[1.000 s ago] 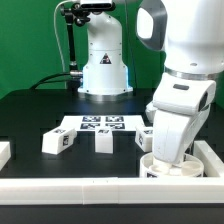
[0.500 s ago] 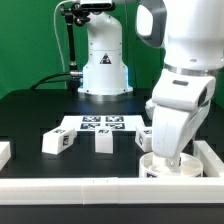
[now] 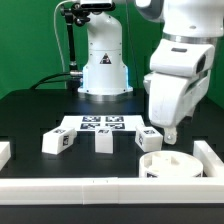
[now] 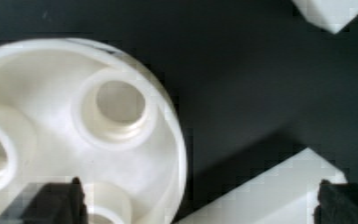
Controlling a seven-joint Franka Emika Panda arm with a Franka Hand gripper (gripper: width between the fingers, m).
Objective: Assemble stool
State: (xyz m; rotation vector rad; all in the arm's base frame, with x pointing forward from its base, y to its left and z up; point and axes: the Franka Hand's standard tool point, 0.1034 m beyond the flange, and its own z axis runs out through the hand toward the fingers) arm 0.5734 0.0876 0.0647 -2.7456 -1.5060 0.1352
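Observation:
The round white seat [image 3: 168,165] lies flat at the exterior view's lower right, inside the corner of the rails. In the wrist view the seat [image 4: 51,80] shows its round sockets. Three white tagged legs lie in a row on the black table: the left leg [image 3: 57,142], the middle leg [image 3: 103,141] and the right leg [image 3: 148,138]. My gripper [image 3: 168,134] hangs a little above the seat, next to the right leg. In the wrist view the gripper [image 4: 197,205] is open and empty, with its dark fingertips [image 4: 51,200] wide apart.
The marker board [image 3: 100,124] lies behind the legs. A long white rail [image 3: 100,188] runs along the front, and another rail [image 3: 212,156] runs along the exterior view's right. A white block [image 3: 4,153] sits at the left edge. The robot base [image 3: 104,60] stands behind.
The gripper was down at the seat a second ago. It has since risen straight up off the seat with nothing in it. The seat and the legs have stayed in place.

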